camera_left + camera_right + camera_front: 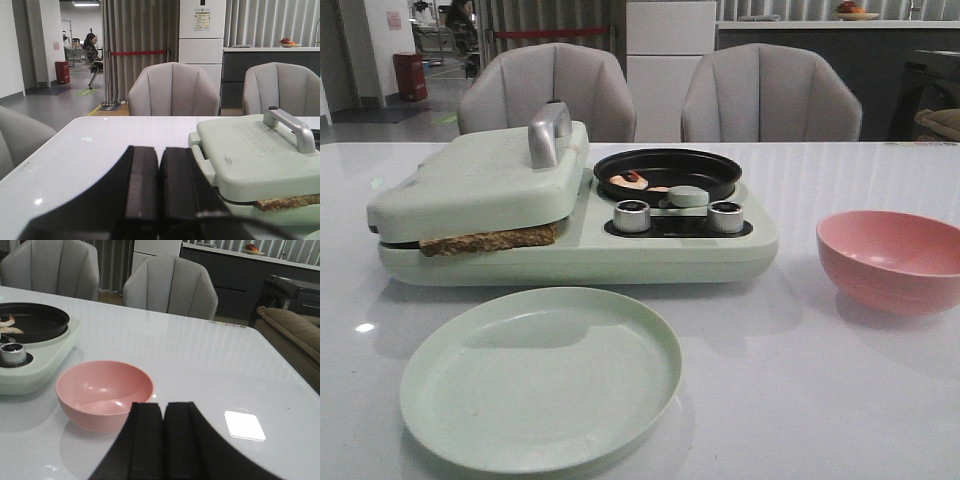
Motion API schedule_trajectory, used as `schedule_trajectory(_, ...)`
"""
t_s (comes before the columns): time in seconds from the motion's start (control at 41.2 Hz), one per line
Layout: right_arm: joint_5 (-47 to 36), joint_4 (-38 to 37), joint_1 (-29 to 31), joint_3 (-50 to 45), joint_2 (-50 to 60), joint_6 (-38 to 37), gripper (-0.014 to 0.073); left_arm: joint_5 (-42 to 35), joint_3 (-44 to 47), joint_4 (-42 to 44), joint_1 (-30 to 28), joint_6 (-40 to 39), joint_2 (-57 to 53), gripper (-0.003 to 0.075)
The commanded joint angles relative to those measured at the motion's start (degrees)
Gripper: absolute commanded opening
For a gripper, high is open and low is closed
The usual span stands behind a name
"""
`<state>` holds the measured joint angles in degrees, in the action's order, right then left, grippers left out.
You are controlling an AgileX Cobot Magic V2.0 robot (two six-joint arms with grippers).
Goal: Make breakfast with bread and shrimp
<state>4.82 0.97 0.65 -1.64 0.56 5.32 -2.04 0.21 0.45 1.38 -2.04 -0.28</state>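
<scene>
Brown-crusted bread slice (490, 240) clamped under pale-green press lid (480, 175); may scorch. Left tool (159, 200), right tool (162, 440) together, empty.

Right gripper (163, 440): black padded jaws pressed together, nothing between them. Round pink plastic bowl (104, 396): upright on the glossy white table (210, 370), near the jaws. Pale green cooking appliance (37, 365): beside the bowl, with a silver knob (11, 354). Round black pan (35, 322) (partly cut off): holds pinkish-orange shrimp (9, 325). Two grey upholstered chairs (170, 287): beyond the table.
</scene>
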Motion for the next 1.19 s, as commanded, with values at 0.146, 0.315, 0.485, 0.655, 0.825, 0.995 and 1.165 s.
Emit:
schedule_trajectory(0.146, -8.49, -0.52, -1.16, 0.18, 1.21, -2.89, -0.0032, -5.0, 1.73, -0.45, 0.35, -0.52, -1.28, 0.0102)
schedule_trajectory(0.315, -8.25, -0.97, -1.04, 0.18, 1.21, -7.58, -0.0031, -5.0, 1.73, -0.45, 0.35, -0.52, -1.28, 0.0102)
schedule_trajectory(0.485, -8.39, -4.11, -1.04, 0.18, 1.21, -8.0, -0.0031, -5.0, 1.73, -0.45, 0.35, -0.52, -1.28, 0.0102)
schedule_trajectory(0.655, -8.78, -4.17, -1.04, 0.18, 1.21, -8.0, -0.0031, -5.0, 1.73, -0.45, 0.35, -0.52, -1.28, 0.0102)
schedule_trajectory(0.825, -8.78, -5.35, -1.04, 0.18, 1.21, -7.9, -0.0031, -5.0, 1.73, -0.45, 0.35, -0.52, -1.28, 0.0102)
schedule_trajectory(0.995, -8.97, -5.3, -1.04, 0.18, 1.21, -7.9, -0.0031, -5.0, 1.73, -0.45, 0.35, -0.52, -1.28, 0.0102)
schedule_trajectory(1.165, -8.93, -5.3, -1.04, 0.18, 1.21, -7.9, -0.0031, -5.0, 1.73, -0.45, 0.35, -0.52, -1.28, 0.0102)
